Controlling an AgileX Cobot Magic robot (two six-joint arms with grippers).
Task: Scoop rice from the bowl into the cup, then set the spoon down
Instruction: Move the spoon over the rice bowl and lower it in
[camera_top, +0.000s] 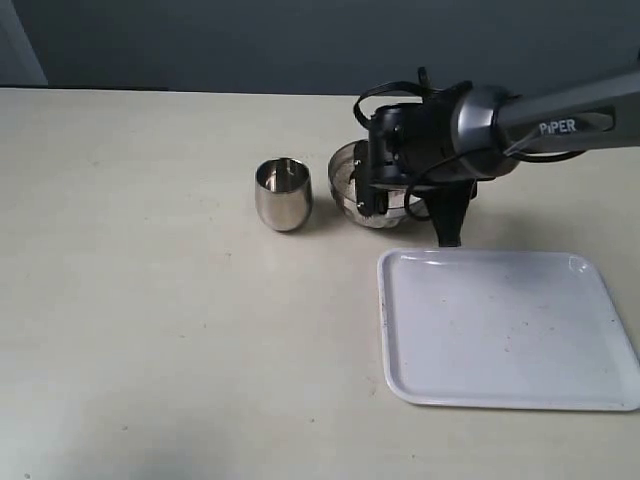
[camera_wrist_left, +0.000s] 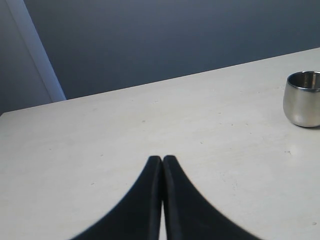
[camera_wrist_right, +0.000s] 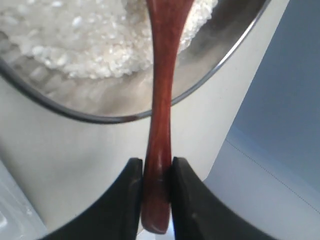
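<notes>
My right gripper (camera_wrist_right: 157, 165) is shut on the handle of the reddish-brown wooden spoon (camera_wrist_right: 161, 105). The spoon reaches over the rim of the shiny metal bowl (camera_wrist_right: 215, 70) into the white rice (camera_wrist_right: 90, 40); its scoop end runs out of view. In the exterior view the right arm's wrist covers most of the bowl (camera_top: 348, 182), and the spoon cannot be made out there. The steel cup (camera_top: 283, 193) stands upright just left of the bowl, also seen as the cup (camera_wrist_left: 303, 99) in the left wrist view. My left gripper (camera_wrist_left: 162, 159) is shut on nothing above bare table.
A white rectangular tray (camera_top: 505, 328) lies at the front right of the cream table (camera_top: 150, 300). The right arm (camera_top: 540, 120) stretches in from the right edge. A dark wall stands behind the table's far edge.
</notes>
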